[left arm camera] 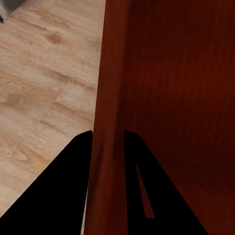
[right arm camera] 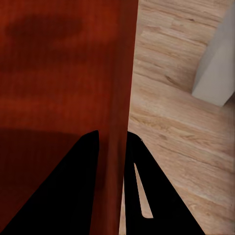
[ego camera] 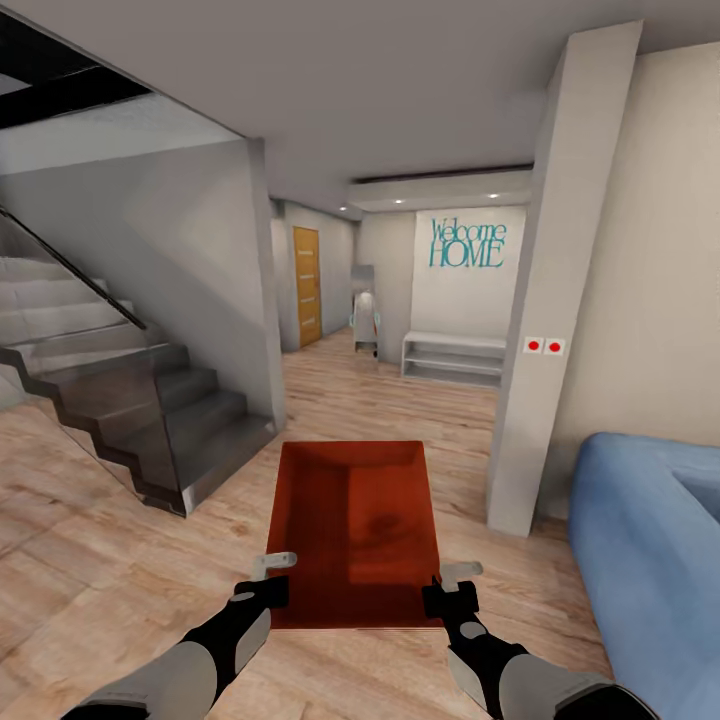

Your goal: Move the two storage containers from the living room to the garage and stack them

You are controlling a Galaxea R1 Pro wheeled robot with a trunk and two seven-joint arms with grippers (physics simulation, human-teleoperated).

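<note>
I hold one orange-red storage container (ego camera: 355,530) level in front of me, above the light wood-plank floor of the living room. My left gripper (ego camera: 272,582) is shut on its left wall near the close corner. My right gripper (ego camera: 450,590) is shut on its right wall. The left wrist view has the container's wall (left arm camera: 108,98) pinched between two black fingers (left arm camera: 63,196). In the right wrist view the opposite wall (right arm camera: 120,98) sits between the fingers (right arm camera: 73,191) the same way. The bin is empty inside.
A dark staircase (ego camera: 150,420) with a glass rail rises at the left. A white pillar (ego camera: 545,300) stands right of the bin, and a blue sofa (ego camera: 650,560) is at the right edge. Ahead, a hallway leads to a white bench (ego camera: 452,358) and a wooden door (ego camera: 307,285).
</note>
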